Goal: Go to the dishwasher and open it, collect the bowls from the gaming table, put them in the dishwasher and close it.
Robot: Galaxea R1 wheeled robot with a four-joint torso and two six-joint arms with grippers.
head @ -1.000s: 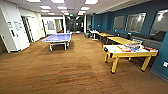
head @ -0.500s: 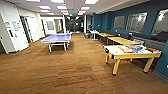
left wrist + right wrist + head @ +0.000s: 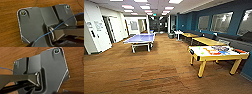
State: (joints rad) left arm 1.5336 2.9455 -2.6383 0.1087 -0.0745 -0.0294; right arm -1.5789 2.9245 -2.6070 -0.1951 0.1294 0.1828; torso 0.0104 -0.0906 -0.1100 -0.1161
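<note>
The gaming table (image 3: 201, 58), white-topped on yellow legs, stands at the right of the head view with colourful patches on it. A small green spot (image 3: 199, 47) and a yellowish one (image 3: 202, 52) lie near its left end; they are too blurred to tell as the bowls. The dishwasher is out of view. Both wrist views look down past the robot's dark plate at the brown wood-patterned floor (image 3: 8, 25) (image 3: 76, 64).
A blue ping-pong table (image 3: 141, 38) stands mid-left. Yellow-topped tables (image 3: 207, 40) and dark benches line the blue right wall under windows. White walls and doors (image 3: 96, 32) run along the left. Brown floor (image 3: 154, 72) stretches ahead to a far corridor.
The whole head view has shifted a little: the gaming table looks slightly larger and nearer, so the camera has moved forward. Nothing in the room itself has moved.
</note>
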